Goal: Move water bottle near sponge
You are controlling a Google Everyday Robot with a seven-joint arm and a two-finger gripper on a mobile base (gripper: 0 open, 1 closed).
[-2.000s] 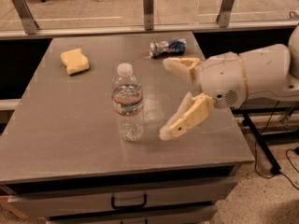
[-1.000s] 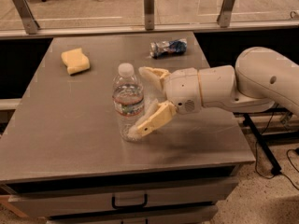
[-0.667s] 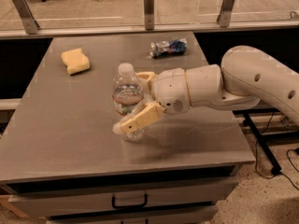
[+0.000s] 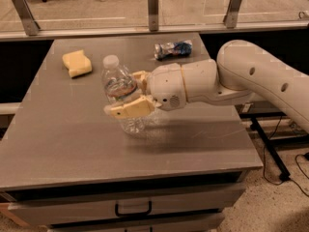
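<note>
The water bottle [image 4: 117, 83], clear with a white cap, stands in the middle of the grey table [image 4: 67, 144], tilted with its cap leaning to the upper left. My gripper [image 4: 123, 94] reaches in from the right and is closing on the bottle's middle, one cream finger [image 4: 129, 110] in front of it and the other behind it. The bottle's base is at the table top or just above it. The sponge [image 4: 77, 63], a pale yellow block, lies at the table's far left, apart from the bottle.
A silver-and-blue drink can [image 4: 174, 49] lies at the table's far edge, right of centre. A railing with metal posts [image 4: 153, 8] runs behind the table. A drawer handle [image 4: 133, 210] sits below the front edge. My white arm [image 4: 251, 81] spans the right side.
My gripper moved left from beside the bottle until its fingers were around it. The bottle, upright before, now tilts toward the upper left and has shifted slightly.
</note>
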